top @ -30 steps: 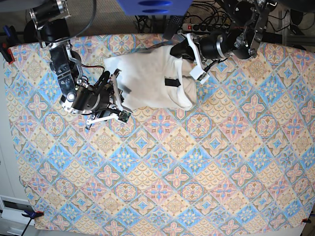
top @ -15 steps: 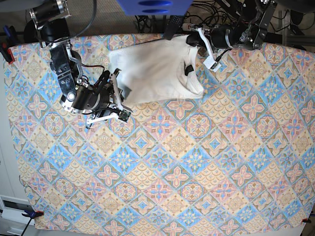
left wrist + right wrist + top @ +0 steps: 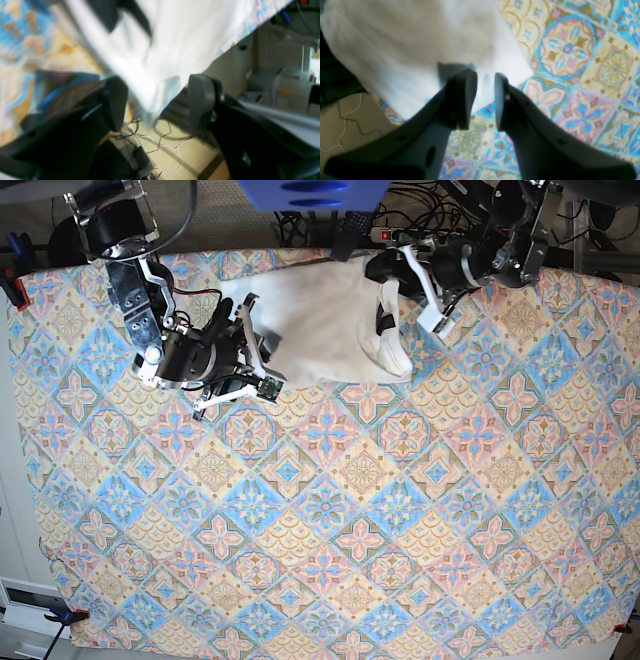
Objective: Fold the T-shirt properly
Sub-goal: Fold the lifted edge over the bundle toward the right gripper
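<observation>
judging by its compact shape, the t-shirt (image 3: 325,325) sat mostly folded at the upper centre of the base view on the patterned tablecloth (image 3: 400,510). left gripper (image 3: 157,100) gaped wide, cloth loose between its jaws. right gripper (image 3: 485,97) stood part open, holding nothing (hem just beyond). print side mostly hidden; left wrist view blurred.

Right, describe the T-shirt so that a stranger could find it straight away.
Start from the patterned blue, pink and yellow tablecloth that covers the table, and go to its far edge in the base view, between the two black robot arms. There lies the white cotton T-shirt with a black marking, partly folded into a rough rectangle. It is the only garment on the cloth.
</observation>
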Robot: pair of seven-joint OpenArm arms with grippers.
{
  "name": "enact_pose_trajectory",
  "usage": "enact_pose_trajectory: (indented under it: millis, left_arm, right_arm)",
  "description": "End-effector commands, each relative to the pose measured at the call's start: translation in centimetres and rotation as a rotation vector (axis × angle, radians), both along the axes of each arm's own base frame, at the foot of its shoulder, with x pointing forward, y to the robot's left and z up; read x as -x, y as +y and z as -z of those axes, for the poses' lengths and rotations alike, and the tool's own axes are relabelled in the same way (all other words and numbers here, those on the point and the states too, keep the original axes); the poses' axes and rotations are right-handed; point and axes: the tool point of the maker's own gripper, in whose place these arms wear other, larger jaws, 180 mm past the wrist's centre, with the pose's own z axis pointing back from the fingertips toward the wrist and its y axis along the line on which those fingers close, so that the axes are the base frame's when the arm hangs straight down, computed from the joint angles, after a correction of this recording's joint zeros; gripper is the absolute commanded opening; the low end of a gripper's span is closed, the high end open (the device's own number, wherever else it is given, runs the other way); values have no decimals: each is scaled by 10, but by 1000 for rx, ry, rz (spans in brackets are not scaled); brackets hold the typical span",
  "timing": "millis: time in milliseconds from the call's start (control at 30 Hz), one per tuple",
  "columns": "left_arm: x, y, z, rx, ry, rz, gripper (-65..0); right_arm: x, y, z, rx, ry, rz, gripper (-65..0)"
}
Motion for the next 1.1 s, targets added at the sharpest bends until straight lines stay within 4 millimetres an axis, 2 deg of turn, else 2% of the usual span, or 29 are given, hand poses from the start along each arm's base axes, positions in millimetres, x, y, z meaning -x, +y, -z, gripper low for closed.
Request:
enact_pose_trajectory:
  millis: [0,200,267,333,433,467,633,700,767,833,1067]
  left_arm:
    - [-2,9,-4,-6,-14,-19,-287]
    - [4,41,-3,-55,-1,-102,-374]
    - [6,45,-11,-63,-17,-110,-418]
    - [10,37,-25,-52,-45,-91,-495]
    - [15,15,-46,-11,-87,-33,-620]
    - [16,8,-50,2,-95,-18,-644]
    - [31,1,-54,14,-76,-2,-648]
    - [34,-7,-53,33,-66,12,-645]
    - [32,-21,-55,63,-73,30,-644]
    - [29,-35,-54,77,-85,60,-644]
    - [30,-73,-22,2,-66,125,-644]
  right_arm:
    - [-12,12,-15,-43,-49,-24,-499]
    - [-24,39,-15,-47,-76,-104,-501]
    - [-27,46,-10,-30,-70,-124,-501]
    - [-29,53,-6,-19,-65,-149,-506]
    - [-33,64,-3,-5,-63,-176,-544]
    - [-34,69,-2,-3,-65,-187,-557]
    - [-29,94,9,-17,-49,-236,-573]
    - [-30,101,13,-18,-41,-251,-573]
    - [-35,103,16,-15,-40,-265,-574]
    - [-31,105,25,-12,-18,-279,-575]
    - [-35,92,42,27,26,-256,-575]
